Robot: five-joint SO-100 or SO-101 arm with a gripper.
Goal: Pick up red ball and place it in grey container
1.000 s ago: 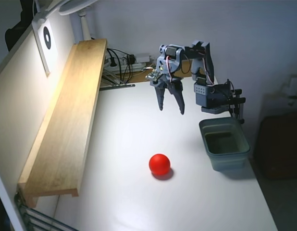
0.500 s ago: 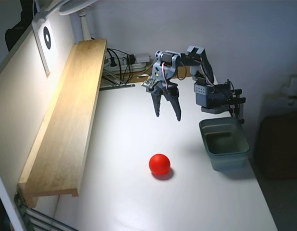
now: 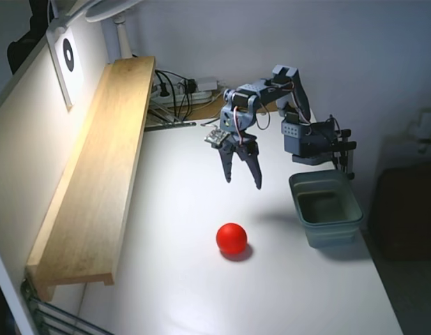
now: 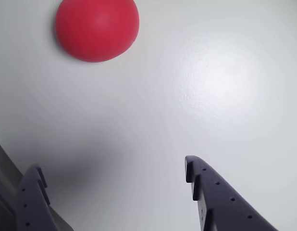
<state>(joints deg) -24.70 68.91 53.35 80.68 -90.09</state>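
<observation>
The red ball (image 3: 231, 238) rests on the white table, in front of the arm in the fixed view. It also shows at the top left of the wrist view (image 4: 96, 28). My gripper (image 3: 243, 183) hangs above the table behind the ball, fingers pointing down, open and empty. In the wrist view the gripper (image 4: 112, 168) shows its two dark fingers spread wide, with the ball well beyond them. The grey container (image 3: 326, 208) stands at the right of the table, beside the arm's base, and looks empty.
A long wooden shelf (image 3: 97, 174) runs along the left wall over the table. A power strip and cables (image 3: 180, 91) lie at the back. The arm's base (image 3: 313, 143) stands just behind the container. The table's right edge is close to the container.
</observation>
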